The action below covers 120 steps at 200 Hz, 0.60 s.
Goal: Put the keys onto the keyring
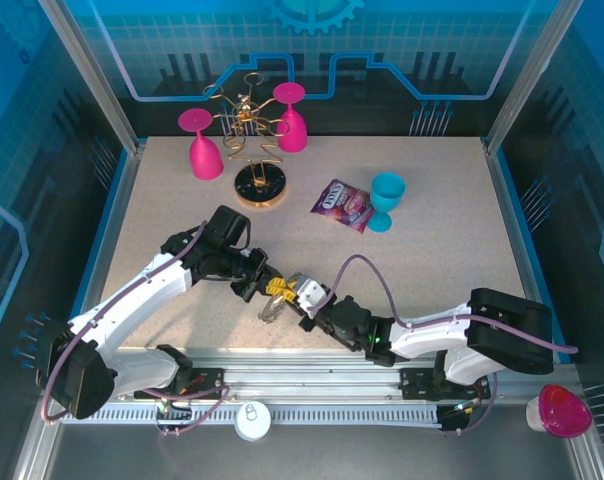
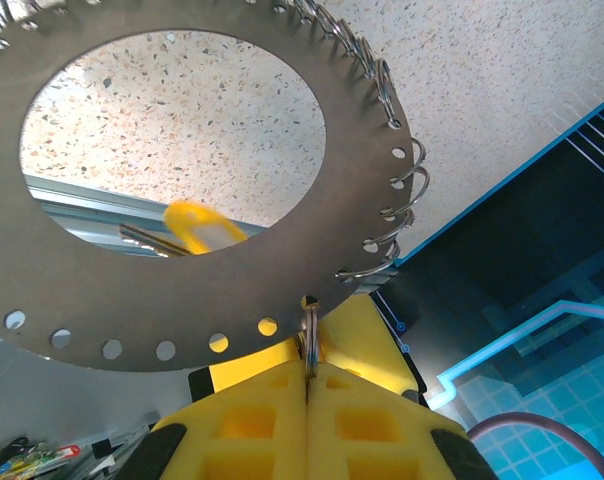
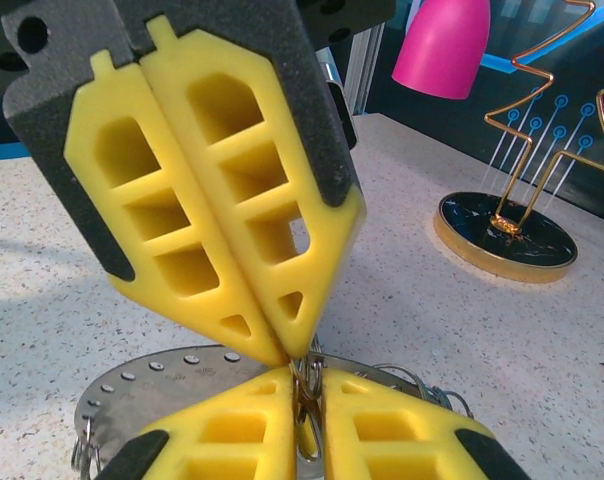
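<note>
Left end effector [image 2: 307, 372] is pressed together, pinching a wire loop [image 2: 308, 335] on the rim of the flat dark grey metal keyring [image 2: 102, 300], which is held tilted above the speckled table [image 1: 432, 250]. Right end effector [image 3: 307, 405] flanks the same loop with a narrow gap between its pads; cannot tell whether it grips.

Two arms, same build. Left arm [image 1: 132, 295] and right arm [image 1: 432, 335]: white tube links and black joint housings, each with a loose mauve cable [image 1: 367, 262]. Small green light [image 1: 372, 346] on the right forearm. Left end effector [image 2: 307, 372] and right end effector [image 3: 307, 388]: yellow fingers [image 3: 232, 430] with recessed rectangular pockets, backed in dark grey textured shells.
</note>
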Tool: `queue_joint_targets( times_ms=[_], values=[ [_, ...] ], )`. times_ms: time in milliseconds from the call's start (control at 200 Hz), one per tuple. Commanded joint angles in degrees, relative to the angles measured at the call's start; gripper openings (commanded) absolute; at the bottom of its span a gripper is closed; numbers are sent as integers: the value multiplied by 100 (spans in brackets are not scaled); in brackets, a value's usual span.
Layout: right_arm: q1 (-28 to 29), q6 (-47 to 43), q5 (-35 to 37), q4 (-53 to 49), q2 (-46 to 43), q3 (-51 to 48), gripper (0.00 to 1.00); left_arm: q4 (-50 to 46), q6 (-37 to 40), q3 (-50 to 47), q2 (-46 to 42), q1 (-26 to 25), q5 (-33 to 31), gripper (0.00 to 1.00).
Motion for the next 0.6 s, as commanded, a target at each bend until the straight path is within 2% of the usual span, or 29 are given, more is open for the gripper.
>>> queue_joint_targets(
  times_ms=[0,260,595],
  values=[
    [-110,95,237,-24,-19,-104,13,-39,-140,-50,-142,50,213,0],
    [-162,-346,-100,263,37,-50,24,-46,-143,-55,-146,53,219,0],
    [-325,-657,-482,506,227,77,19,-58,-154,-63,-158,54,223,0]
  ],
)
